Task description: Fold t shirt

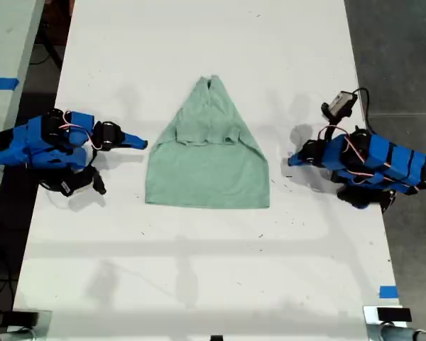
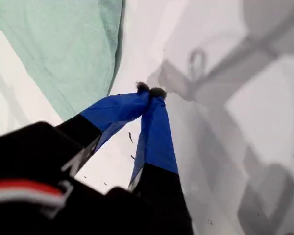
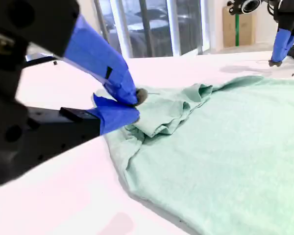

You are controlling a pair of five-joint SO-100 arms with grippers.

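**Q:** Jaws, both sets?

**A:** My first gripper (image 2: 151, 90): clenched, tips touching, nothing held. It hangs over bare surface (image 1: 199, 270). My second gripper (image 3: 132, 104): jaws closed too. No cloth between them that I can make out.

**Q:** Where's the t shirt (image 1: 207, 170)?

**A:** Flat on the surface, between my two grippers. Its edge lies ahead of my first jaws and off to one side, apart from the tips. At my second jaws it is much closer: a bunched fold (image 3: 161, 115) sits just beyond the tips, with the wide smooth body spreading away from there.

**Q:** Shape of it?

**A:** Upper part already tucked inward, so it tapers to a point at the collar end. The hem end is still full width. A rumpled ridge runs across the middle where the tucked fabric ends.

**Q:** Step in hand?

**A:** My reading: between folds. Neither gripper is working the cloth, and the fold is partly done.

**Q:** Next move?

**A:** Likely open both jaws, drop low to the surface, and take an edge on each side. The fabric looks thin, so pinch the top layers only where intended. Then carry both sides over together, or the ridge will drag crooked.
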